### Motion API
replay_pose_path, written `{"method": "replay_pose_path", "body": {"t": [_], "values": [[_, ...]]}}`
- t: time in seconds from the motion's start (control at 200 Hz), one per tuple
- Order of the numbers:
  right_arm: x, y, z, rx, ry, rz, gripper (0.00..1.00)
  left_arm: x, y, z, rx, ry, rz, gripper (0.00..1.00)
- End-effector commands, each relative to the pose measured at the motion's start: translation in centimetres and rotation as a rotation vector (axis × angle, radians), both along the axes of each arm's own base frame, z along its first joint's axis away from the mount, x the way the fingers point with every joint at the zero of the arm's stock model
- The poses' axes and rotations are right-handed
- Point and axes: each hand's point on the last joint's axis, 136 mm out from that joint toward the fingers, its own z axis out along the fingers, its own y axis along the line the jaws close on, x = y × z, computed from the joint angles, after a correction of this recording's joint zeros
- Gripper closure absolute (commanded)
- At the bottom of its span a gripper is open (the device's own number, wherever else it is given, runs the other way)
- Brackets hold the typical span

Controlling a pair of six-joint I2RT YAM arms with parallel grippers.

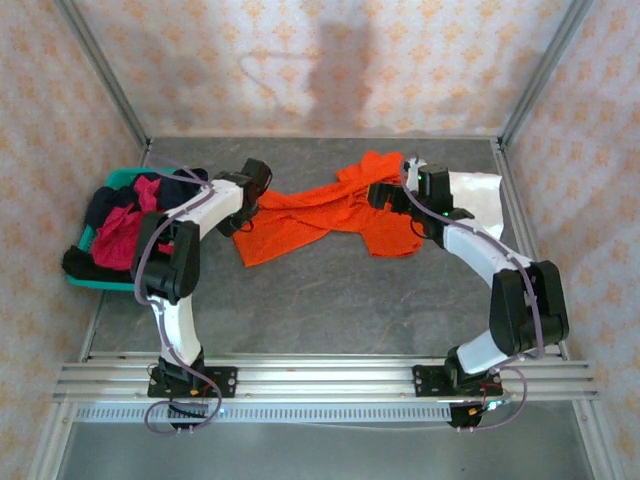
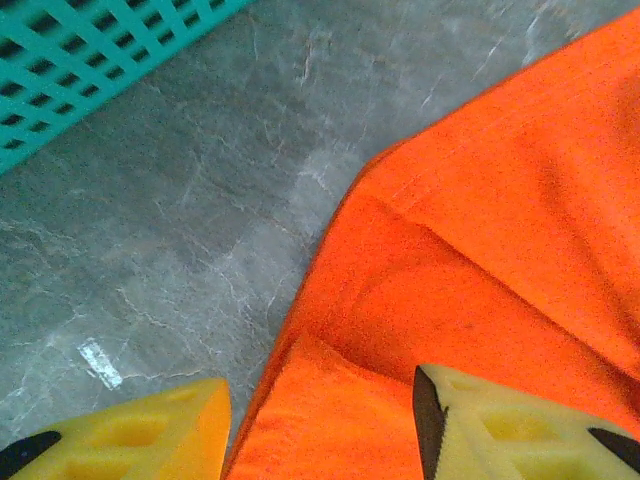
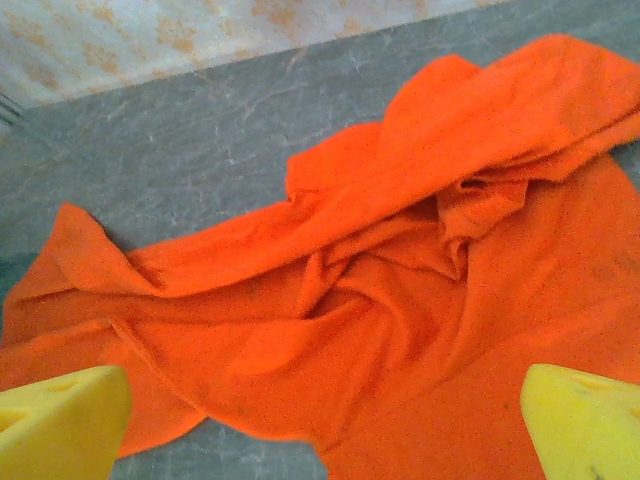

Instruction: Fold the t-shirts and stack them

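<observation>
the orange t-shirt (image 1: 320, 215) lies crumpled across the middle of the grey tabletop (image 1: 330, 300), stretched out long, with folds and wrinkles through its centre. the left end effector (image 2: 322, 390) sits low at the left end of the orange t-shirt, its 2 yellow fingers (image 2: 150, 430) apart with a corner of the orange cloth lying between them, not pinched; bare tabletop shows just beside that edge. the right end effector (image 3: 325, 400) hangs over the shirt's right part, jaws spread wide and holding nothing, the rumpled cloth beneath it. a white t-shirt (image 1: 482, 200) lies flat just right of the orange one, partly under the right arm. well to the left of the orange shirt, a teal basket (image 1: 118, 178) holds a crimson-pink t-shirt (image 1: 120, 238) and dark navy t-shirts (image 1: 105, 205) in a heap
</observation>
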Motion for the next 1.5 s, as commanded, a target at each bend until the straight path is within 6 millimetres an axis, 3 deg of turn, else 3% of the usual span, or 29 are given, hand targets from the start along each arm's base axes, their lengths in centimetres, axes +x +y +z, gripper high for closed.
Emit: {"method": "replay_pose_path", "body": {"t": [0.0,0.31,0.525,0.62,0.856,1.071,1.181,1.321,1.496], "values": [[-0.8,-0.7,0.6,-0.036,-0.02,-0.009,0.0,0.5,0.3,-1.0,-0.01,0.015,0.033,0.49],[-1.1,-1.1,1.2,-0.061,-0.034,-0.01,0.01,0.7,-0.4,-3.6,-0.071,0.052,0.047,0.55],[-1.3,-1.1,1.2,-0.061,-0.032,-0.012,0.01,0.6,-0.1,-3.5,-0.07,0.057,0.049,0.76],[-1.3,-1.1,1.2,-0.061,-0.031,-0.013,0.01,0.5,0.0,-2.7,-0.065,0.043,0.046,0.82],[-1.1,-0.9,1.3,-0.05,-0.031,-0.008,0.01,0.2,0.5,0.3,-0.044,0.005,0.022,0.85],[-0.9,-1.1,1.0,-0.043,-0.012,-0.033,0.0,-1.6,0.7,1.8,-0.035,-0.021,0.019,0.93],[-1.3,-2.4,-0.3,-0.076,0.055,-0.107,0.0,-2.7,0.3,2.4,-0.032,-0.027,-0.001,0.93],[-2.5,-3.8,-2.6,-0.141,0.157,-0.15,0.0,-3.9,-0.3,3.1,-0.031,-0.03,-0.027,0.84],[-3.7,-4.7,-3.9,-0.149,0.206,-0.19,0.0,-6.0,-1.6,4.2,-0.021,-0.043,-0.072,0.93]]}}
